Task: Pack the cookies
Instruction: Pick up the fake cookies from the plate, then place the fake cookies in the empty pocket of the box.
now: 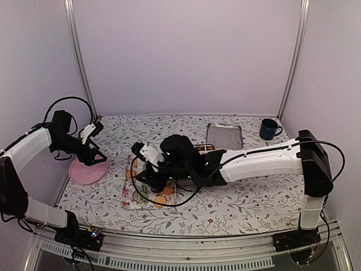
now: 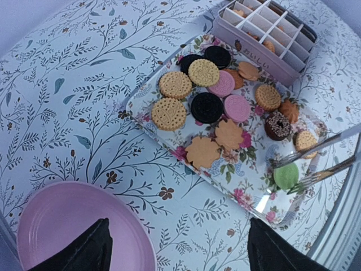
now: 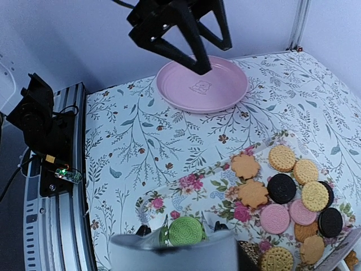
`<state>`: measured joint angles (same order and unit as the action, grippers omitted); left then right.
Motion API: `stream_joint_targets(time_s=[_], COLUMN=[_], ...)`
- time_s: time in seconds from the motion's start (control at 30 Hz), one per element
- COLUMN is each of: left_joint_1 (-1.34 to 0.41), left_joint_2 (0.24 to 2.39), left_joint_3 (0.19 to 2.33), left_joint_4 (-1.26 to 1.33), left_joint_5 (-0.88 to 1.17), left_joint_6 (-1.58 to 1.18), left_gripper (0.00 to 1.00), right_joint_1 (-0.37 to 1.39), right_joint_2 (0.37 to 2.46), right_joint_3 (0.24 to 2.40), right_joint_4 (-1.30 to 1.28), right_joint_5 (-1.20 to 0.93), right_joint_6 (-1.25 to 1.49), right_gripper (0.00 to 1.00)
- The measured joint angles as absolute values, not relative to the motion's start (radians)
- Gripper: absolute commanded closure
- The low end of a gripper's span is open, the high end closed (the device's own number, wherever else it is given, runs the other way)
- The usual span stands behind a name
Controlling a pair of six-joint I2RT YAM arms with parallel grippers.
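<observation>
Left gripper (image 1: 96, 158) over pink plate (image 1: 82, 174): jaws wide, empty. Cookies (image 2: 175, 84): loose on floral tray (image 2: 237, 186), a few in divided box (image 2: 265, 56). Right gripper (image 1: 145, 183): jaws flanking green cookie (image 3: 183, 230), grip cannot be told. Hazard: an off-centre pinch may flip or drop it, and a hard squeeze may crack it.

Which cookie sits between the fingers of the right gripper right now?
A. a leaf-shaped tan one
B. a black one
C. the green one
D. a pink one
C: in the right wrist view the green cookie is seen against the floral tray, with the right gripper straddling it, one finger on either side.
</observation>
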<state>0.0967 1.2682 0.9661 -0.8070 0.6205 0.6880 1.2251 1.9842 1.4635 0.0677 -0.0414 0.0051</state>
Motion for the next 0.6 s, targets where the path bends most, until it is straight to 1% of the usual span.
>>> stream_joint_targets(time_s=[0.23,0.47,0.6], left_joint_1=[0.097,0.097,0.097], left_joint_2=[1.269,1.276,1.277], left_joint_3=[0.966,0.974,0.973], left_joint_4=[-0.806,-0.805,-0.806], left_joint_5=[0.620,0.620,0.620], left_joint_6=[0.688,0.688,0.699], left_gripper=[0.17,0.17,0.18], right_joint_1=[1.147,1.041,0.984], right_joint_2=[1.794,1.523,1.429], right_joint_3=[1.382,1.190,1.089], right_joint_4=[0.051,0.025,-0.031], right_joint_5=[0.001,0.077,0.143], right_joint_6=[0.011,0.002,-0.024], right_gripper=[0.78,0.77,0.76])
